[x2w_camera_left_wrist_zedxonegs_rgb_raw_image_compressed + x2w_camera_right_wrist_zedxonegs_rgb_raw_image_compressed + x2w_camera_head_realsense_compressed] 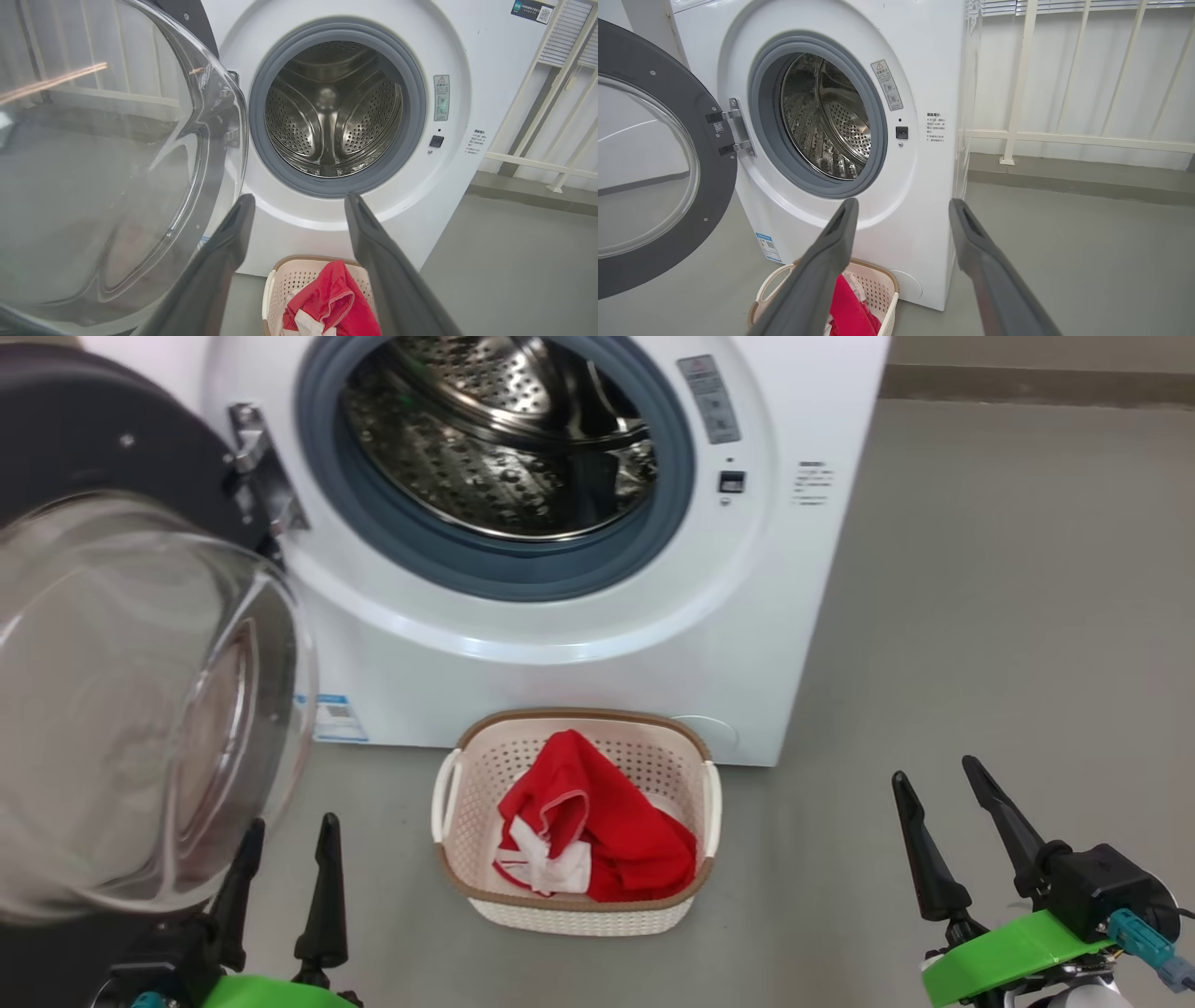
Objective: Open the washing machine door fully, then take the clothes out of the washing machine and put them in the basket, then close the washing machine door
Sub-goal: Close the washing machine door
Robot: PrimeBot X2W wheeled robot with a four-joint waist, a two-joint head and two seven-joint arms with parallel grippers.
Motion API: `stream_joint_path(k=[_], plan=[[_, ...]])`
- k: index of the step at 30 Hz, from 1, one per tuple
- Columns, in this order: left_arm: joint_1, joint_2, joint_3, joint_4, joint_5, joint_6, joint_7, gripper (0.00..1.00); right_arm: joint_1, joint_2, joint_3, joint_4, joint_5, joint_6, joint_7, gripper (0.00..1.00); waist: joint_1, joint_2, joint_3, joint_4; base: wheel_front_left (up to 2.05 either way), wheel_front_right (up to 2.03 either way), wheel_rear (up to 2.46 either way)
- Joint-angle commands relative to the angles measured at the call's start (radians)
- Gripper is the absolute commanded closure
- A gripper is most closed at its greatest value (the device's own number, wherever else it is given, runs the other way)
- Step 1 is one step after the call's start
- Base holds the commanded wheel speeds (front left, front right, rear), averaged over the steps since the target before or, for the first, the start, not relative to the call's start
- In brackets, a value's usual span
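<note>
**Unloaded washer, door open.** The washing machine (579,644) faces you. What shows of its drum (495,439) is bare, so unloading looks finished.

The washing machine door (121,709) hangs swung wide on its hinge at the robot's left. That leaves the opening free, and closing the door appears to be the step left.

The basket (569,917) sits on the floor just before the machine, below the opening, so a garment need only drop a short way. The clothes (607,831) lie heaped inside it.

The left gripper (291,826) has its fingers spread and empty and is poised just beside the door's glass bowl. The right gripper (935,773) is likewise spread and empty, well apart from everything.

**Not visible:**
- The head view cuts off the machine's top.
- The gasket hides the drum's near floor.
- You see only the door's inner face, and its handle cannot be made out.
- The clothes cover most of the basket's bottom.
</note>
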Motion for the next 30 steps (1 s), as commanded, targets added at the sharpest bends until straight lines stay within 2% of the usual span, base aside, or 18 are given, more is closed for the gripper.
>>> stream_joint_path(k=[1,19,30], plan=[[-0.019,0.011,0.034,-0.028,0.006,0.011,-0.012,0.0,-0.043,-0.014,0.028,-0.03,0.003,0.006,-0.006,0.0,0.0,0.0,-0.002,0.058,0.0,0.0,0.0],[0.012,0.015,0.038,-0.101,0.019,0.063,-0.003,0.0,-0.034,-0.01,0.064,-0.048,0.017,0.006,-0.006,0.0,0.0,0.0,-0.027,0.242,0.0,0.0,0.0],[0.03,0.022,0.044,-0.14,0.023,0.091,-0.002,0.0,-0.037,-0.011,0.076,-0.049,0.024,0.006,-0.006,0.0,0.0,0.0,-0.024,0.31,0.0,0.0,0.0]])
